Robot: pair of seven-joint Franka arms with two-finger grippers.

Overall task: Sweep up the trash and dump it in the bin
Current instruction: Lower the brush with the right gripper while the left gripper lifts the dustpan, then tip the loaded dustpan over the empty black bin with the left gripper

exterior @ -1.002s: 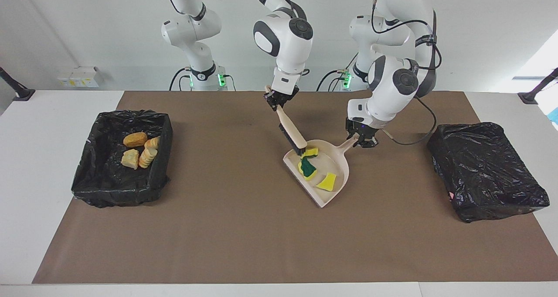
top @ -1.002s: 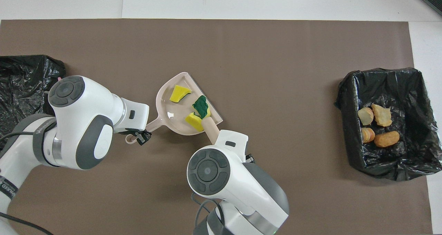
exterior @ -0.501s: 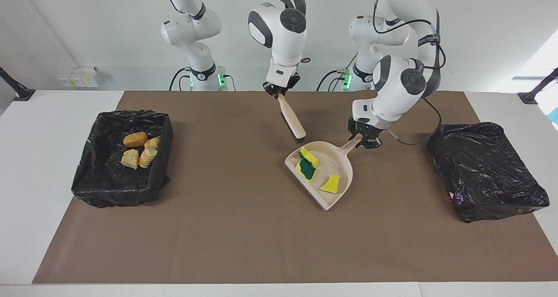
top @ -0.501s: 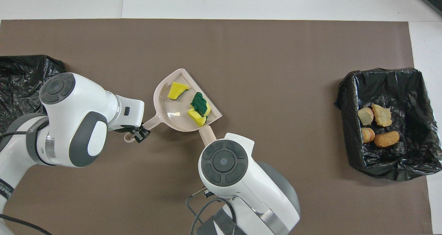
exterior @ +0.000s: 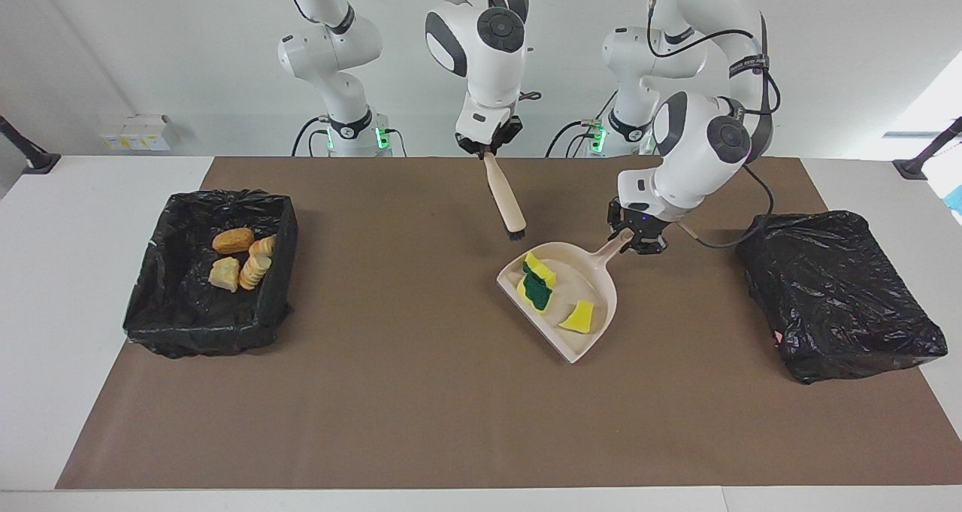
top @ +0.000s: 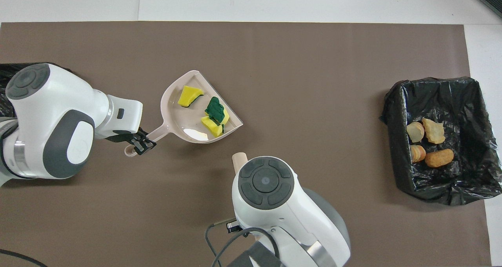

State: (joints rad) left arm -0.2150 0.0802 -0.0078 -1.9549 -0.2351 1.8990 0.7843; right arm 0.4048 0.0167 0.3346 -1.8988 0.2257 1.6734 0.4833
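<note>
Three yellow sponge pieces [exterior: 554,290], one showing a green face [top: 215,109], lie in the beige dustpan [exterior: 594,330], bunched toward its open lip apart from one piece lying alone deeper in the pan. The dustpan sits mid-surface, toward the left arm's end; whether its lip rests on the brown mat [exterior: 421,407] or hangs just above it is hard to judge. Left end effector [exterior: 636,241] is clamped on the dustpan handle, fingers closed around it. Right end effector [exterior: 488,148] grips the handle of the hand brush [exterior: 505,196], closed on it; the brush hangs tilted, dark bristles down, over bare mat beside the dustpan and clear of it. In the overhead view the right arm's wrist hides most of the brush, only its bristle-head end [top: 238,161] showing. Four tan-orange bread-like chunks [exterior: 239,260] lie in the open black-lined bin [exterior: 180,324] at the right arm's end of the surface. A second black-bagged bin [exterior: 842,301] sits at the left arm's end, near the left arm's elbow.
</note>
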